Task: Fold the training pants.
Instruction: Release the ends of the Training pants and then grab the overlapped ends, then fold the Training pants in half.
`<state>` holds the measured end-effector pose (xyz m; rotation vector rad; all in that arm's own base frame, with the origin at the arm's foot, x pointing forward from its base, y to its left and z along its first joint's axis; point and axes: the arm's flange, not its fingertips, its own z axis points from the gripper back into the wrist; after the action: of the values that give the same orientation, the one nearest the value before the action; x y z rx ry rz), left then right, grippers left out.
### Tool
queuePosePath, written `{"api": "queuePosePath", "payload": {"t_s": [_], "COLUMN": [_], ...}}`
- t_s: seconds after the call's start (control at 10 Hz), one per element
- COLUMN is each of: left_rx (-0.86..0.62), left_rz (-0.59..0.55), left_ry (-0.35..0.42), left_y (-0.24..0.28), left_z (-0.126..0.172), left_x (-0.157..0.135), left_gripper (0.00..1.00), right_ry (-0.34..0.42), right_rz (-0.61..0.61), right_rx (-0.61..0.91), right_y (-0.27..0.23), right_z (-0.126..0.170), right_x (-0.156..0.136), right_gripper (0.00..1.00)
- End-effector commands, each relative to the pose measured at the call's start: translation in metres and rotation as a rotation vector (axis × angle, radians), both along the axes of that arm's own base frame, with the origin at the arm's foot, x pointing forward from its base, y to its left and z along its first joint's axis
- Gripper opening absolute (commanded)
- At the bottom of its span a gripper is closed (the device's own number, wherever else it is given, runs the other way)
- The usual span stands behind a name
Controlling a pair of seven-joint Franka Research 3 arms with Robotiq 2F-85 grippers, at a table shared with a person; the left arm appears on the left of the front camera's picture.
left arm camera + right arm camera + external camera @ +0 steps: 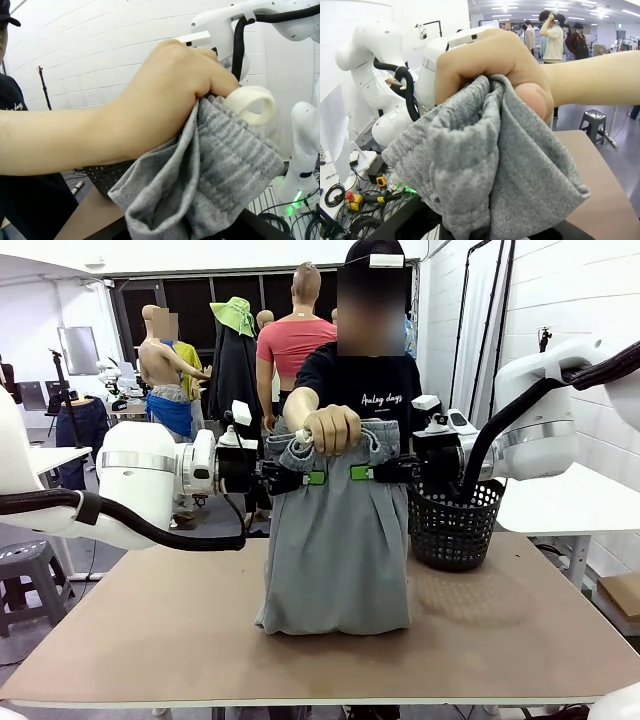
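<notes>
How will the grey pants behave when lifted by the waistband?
Likely floppy: the training pants hang in folds from the person's hand and slump on the table. Probably light: one hand holds them up. Knit looks grippy.

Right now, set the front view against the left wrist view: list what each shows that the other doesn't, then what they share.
Front view: the left gripper and right gripper level with the waistband from either side, the training pants hanging full length, their lower end resting on the table. Left wrist view: the waistband's ribbed knit up close, and cables on the floor. Shared: the person's hand bunching the waistband, and the black mesh basket.
</notes>
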<state>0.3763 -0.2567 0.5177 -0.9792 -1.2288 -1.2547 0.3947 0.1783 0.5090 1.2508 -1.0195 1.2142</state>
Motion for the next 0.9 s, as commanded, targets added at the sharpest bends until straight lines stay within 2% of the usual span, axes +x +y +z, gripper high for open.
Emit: {"api": "queuePosePath", "payload": {"t_s": [0.0,0.1,0.8], "left_rx": [0.046,0.0,0.0], "left_rz": [-0.028,0.0,0.0], "left_ry": [0.023,0.0,0.0], "left_y": [-0.006,0.0,0.0], "left_z": [0.009,0.0,0.0], "left_x": [0.012,0.0,0.0], "left_gripper": [0.0,0.0,0.0], "right_ry": [0.008,0.0,0.0], "right_rz": [0.011,0.0,0.0], "right_rx": [0.027,0.0,0.0], "right_y": [-0.003,0.0,0.0], "right_z": [0.006,0.0,0.0], "right_x": [0.008,0.0,0.0], "right_gripper": [0.0,0.0,0.0]}}
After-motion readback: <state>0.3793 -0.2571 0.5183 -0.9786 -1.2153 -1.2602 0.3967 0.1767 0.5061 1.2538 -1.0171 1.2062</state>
